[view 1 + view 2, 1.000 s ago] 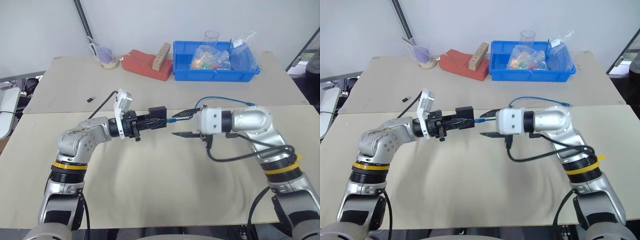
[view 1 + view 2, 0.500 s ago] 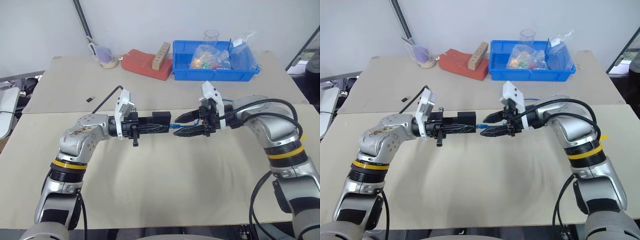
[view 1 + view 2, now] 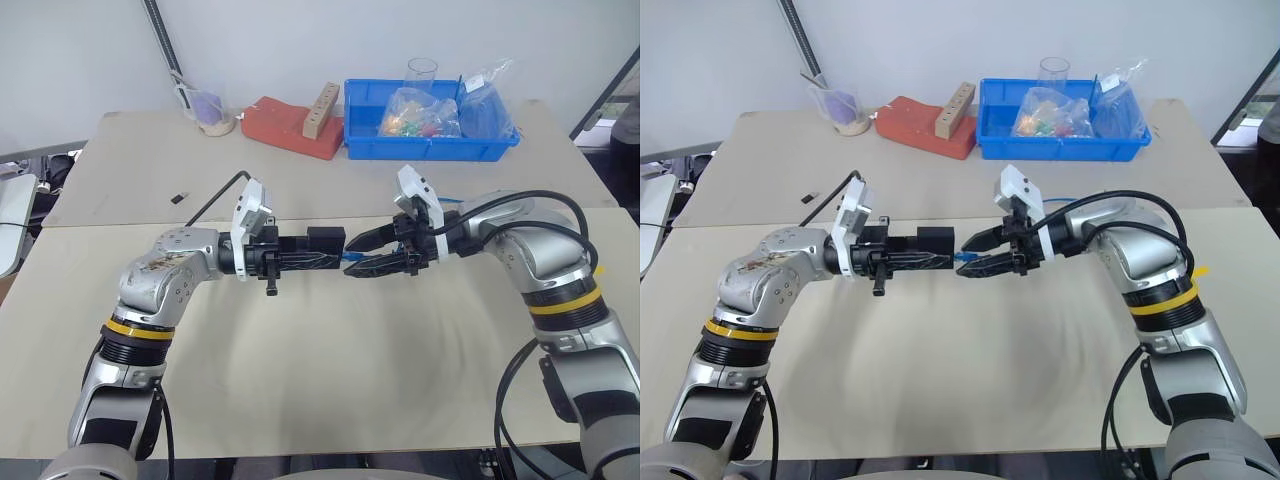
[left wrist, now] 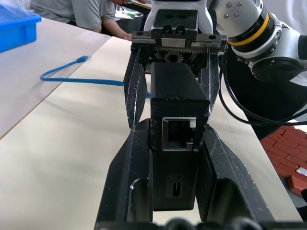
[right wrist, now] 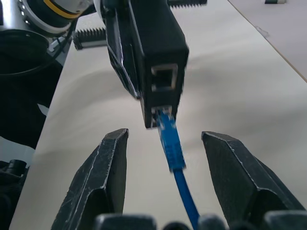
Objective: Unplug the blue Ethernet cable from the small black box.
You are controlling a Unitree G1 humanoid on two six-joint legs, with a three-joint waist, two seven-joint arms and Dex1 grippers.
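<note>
Right wrist view: we see the right tool (image 5: 165, 143) spread wide, one finger on each side of the cable (image 5: 171, 146), touching nothing.
Cable: its blue plug sits in the lower port of the box (image 5: 151, 52); the cord runs back between the fingers toward the wrist.
Left tool: clenched on the box (image 4: 177, 158), a finger (image 4: 127, 177) flat against each side, held in the air above the worktop (image 3: 330, 370).
Head views: the left tool (image 3: 300, 259) and right tool (image 3: 365, 252) meet nose to nose over the worktop, the box (image 3: 326, 243) between them.
Key relation: we judge the plug's long axis to lie nearly in line with the right tool, pointing straight out of the box face toward it; the right arm is the nearer one to the plug.
Slack: the rest of the cable (image 4: 81, 79) lies on the worktop behind the right arm.
Next, as we read it: close on the plug, then draw away along that line while the left tool holds the box.
Risk: a grip on the cord behind the plug may leave the latch unpressed.
</note>
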